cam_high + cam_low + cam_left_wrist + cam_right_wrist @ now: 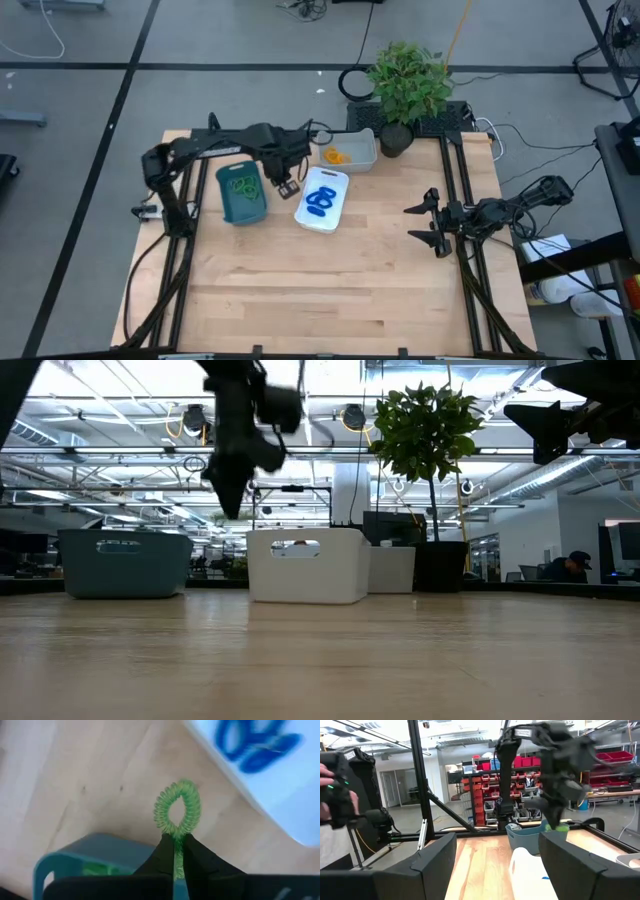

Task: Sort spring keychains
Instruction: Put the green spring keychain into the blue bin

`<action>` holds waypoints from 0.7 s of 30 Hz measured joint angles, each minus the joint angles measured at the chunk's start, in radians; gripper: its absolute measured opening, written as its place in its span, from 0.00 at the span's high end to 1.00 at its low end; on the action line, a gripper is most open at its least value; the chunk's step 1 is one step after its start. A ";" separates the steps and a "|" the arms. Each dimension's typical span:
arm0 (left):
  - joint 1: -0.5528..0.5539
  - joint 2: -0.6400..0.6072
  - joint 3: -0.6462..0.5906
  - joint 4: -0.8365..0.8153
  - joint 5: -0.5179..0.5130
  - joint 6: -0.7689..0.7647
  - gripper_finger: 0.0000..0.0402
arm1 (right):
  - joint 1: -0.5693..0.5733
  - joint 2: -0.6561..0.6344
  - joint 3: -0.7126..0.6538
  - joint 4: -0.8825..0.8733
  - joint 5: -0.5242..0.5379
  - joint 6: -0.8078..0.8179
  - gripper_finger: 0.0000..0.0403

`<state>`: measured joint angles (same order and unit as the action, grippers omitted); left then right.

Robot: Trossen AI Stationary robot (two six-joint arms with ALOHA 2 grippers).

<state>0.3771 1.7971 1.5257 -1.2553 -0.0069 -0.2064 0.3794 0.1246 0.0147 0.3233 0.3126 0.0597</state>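
Note:
A green spring keychain [177, 812] hangs from my left gripper [176, 840], which is shut on it and points down above the gap between the teal tray [240, 205] and the white tray [335, 215]. The teal tray holds green keychains [243, 186]. The white tray holds blue keychains [320, 200]. A second white tray [362, 150] farther back holds orange keychains [335, 156]. My right gripper [415, 224] waits open at the table's right side, above the wood. My left gripper pinches the green keychain by one end of its coiled loop [176, 834] between its two fingertips. The fingers come from above, pointing down. The loop hangs below them, open and round, lifted clear of the table and both trays [555, 826].
A potted plant [405, 85] stands at the table's far edge, right of the orange tray. Black frame rails run along both sides of the table [465, 200]. Bare wood [320, 290] covers the near half. A person's hand [327, 775] shows beyond the table.

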 joint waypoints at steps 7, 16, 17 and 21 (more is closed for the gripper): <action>-0.197 -0.119 0.002 -0.119 0.003 -0.082 0.96 | 0.000 0.000 -0.001 0.000 0.000 0.000 0.34; -0.466 -0.174 0.002 -0.240 0.007 -0.256 0.96 | 0.000 0.000 -0.001 0.000 0.000 0.000 0.34; -0.487 -0.176 0.002 -0.254 0.007 -0.275 0.96 | 0.000 0.000 -0.001 0.000 0.000 0.000 0.34; -0.498 -0.217 -0.009 -0.283 -0.019 -0.300 0.96 | 0.000 0.000 -0.001 -0.001 0.000 0.000 0.34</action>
<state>-0.1214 1.5800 1.5166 -1.5380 -0.0257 -0.5063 0.3794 0.1248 0.0139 0.3226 0.3122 0.0598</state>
